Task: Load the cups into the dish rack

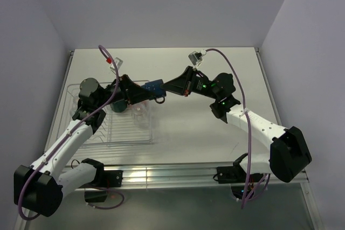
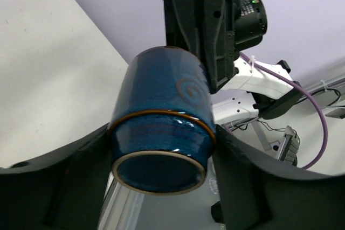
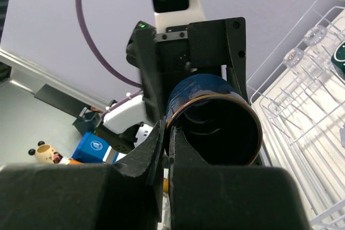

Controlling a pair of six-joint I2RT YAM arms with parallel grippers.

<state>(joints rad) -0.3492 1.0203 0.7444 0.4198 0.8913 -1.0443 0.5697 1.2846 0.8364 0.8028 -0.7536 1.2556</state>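
The navy mug [image 1: 155, 89] hangs on its side in mid-air between both arms, above the right end of the dish rack [image 1: 86, 127]. My right gripper [image 3: 168, 133] is shut on the mug's rim [image 3: 215, 122], one finger inside and one outside. My left gripper [image 2: 161, 149] has its fingers [image 2: 97, 160] against both sides of the mug's base [image 2: 161, 127]. In the rack sit a dark teal mug [image 1: 115, 107], a pink tumbler [image 1: 139, 109] and small clear glasses [image 3: 294, 56]. The left arm partly hides them in the top view.
The white wire rack [image 3: 302, 106] fills the left half of the white table [image 1: 215, 127]. A metal rail [image 1: 161, 173] runs along the near edge. Purple walls close in the back and sides. A blue box [image 3: 94, 146] and a small toy [image 3: 46, 153] lie beyond the table.
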